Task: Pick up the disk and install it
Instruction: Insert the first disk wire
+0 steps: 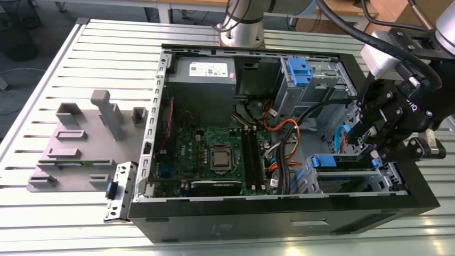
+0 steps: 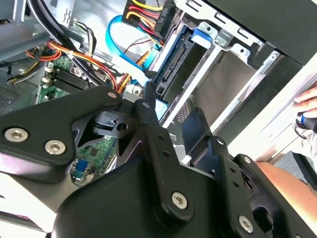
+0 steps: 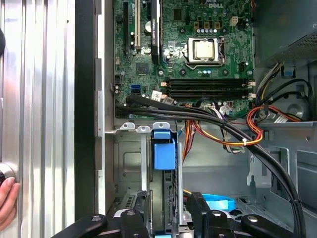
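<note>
The disk point(image 3: 163, 151) stands on edge in the drive cage point(image 3: 130, 163) at one corner of the open computer case point(image 1: 284, 213). Its blue end tab points toward the motherboard. In the exterior view the blue tab of the disk point(image 1: 324, 160) shows just left of my gripper point(image 1: 370, 152), which hangs low inside the case at the right. In both wrist views my gripper point(image 3: 168, 218) straddles the far end of the disk point(image 2: 174, 62), with one black finger on each flat side. The gripper point(image 2: 166, 111) is open around it.
Black, orange and yellow cable bundles point(image 3: 223, 126) run close past the cage, and a light-blue data cable point(image 2: 119, 44) loops nearby. A second blue-latched bay point(image 1: 299, 69) sits at the case's back right. A person's hand point(image 3: 6, 198) rests on the slatted table point(image 1: 50, 69). A grey fixture point(image 1: 78, 144) stands left.
</note>
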Robot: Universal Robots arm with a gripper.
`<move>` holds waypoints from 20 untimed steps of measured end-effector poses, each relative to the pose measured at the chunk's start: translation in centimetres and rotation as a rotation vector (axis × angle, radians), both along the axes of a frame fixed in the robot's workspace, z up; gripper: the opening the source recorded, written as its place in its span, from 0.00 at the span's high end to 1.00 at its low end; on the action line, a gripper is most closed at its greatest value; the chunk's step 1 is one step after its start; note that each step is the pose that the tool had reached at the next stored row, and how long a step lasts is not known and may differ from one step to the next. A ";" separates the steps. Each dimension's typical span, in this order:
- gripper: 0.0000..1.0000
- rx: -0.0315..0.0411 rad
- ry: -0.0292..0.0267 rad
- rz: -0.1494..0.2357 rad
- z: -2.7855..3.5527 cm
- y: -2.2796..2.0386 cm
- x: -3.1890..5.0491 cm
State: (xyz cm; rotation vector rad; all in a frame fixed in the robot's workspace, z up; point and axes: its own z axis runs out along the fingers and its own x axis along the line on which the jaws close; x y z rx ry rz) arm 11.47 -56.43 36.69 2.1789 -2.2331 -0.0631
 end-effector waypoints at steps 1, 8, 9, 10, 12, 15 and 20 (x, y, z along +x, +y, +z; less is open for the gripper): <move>0.52 0.0003 0.0000 0.000 -0.04 0.12 0.00; 0.52 0.0012 0.0000 0.000 -0.43 0.88 0.00; 0.52 0.0015 0.0000 0.000 -0.51 0.89 0.01; 0.52 0.0015 0.0000 0.000 -0.56 0.90 0.06; 0.52 0.0015 0.0000 0.000 -0.63 0.91 0.20; 0.52 0.0022 0.0000 0.000 -0.76 0.92 0.35; 0.52 0.0024 0.0000 0.000 -1.33 0.92 0.36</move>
